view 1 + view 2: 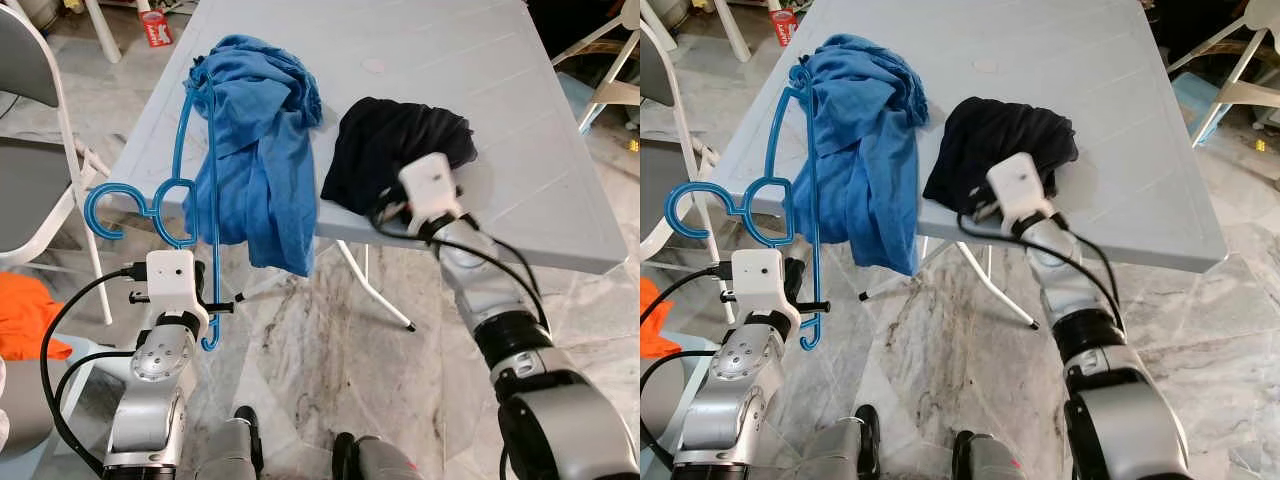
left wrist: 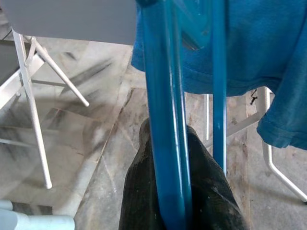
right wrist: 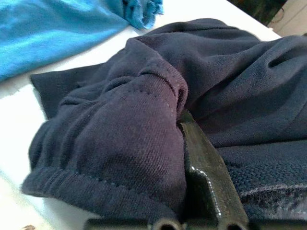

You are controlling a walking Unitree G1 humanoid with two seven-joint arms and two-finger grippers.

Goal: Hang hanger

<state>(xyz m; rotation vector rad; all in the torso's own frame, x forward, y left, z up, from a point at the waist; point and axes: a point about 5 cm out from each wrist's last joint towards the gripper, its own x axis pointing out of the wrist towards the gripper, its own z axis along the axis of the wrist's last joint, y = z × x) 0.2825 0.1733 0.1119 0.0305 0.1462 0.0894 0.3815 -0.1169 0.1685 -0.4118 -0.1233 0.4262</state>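
Left gripper (image 2: 168, 201): jaws pinching blue hanger (image 1: 195, 180) below the grey surface (image 1: 520, 120) edge. Right gripper (image 3: 192, 158): jaws apparently pinching dark navy garment (image 1: 395, 150); blue shirt (image 1: 255, 140) alongside.

We see even, bright daylight across the grey table (image 1: 480, 90), with soft shadows on the marble floor (image 1: 330, 330) beneath it. Both head views are sharp, edges bowed slightly. In the left wrist view the blue hanger (image 2: 168, 120) sits close and soft-focused. The right wrist view shows the dark garment (image 3: 144, 120) crisp, the tabletop blown out white
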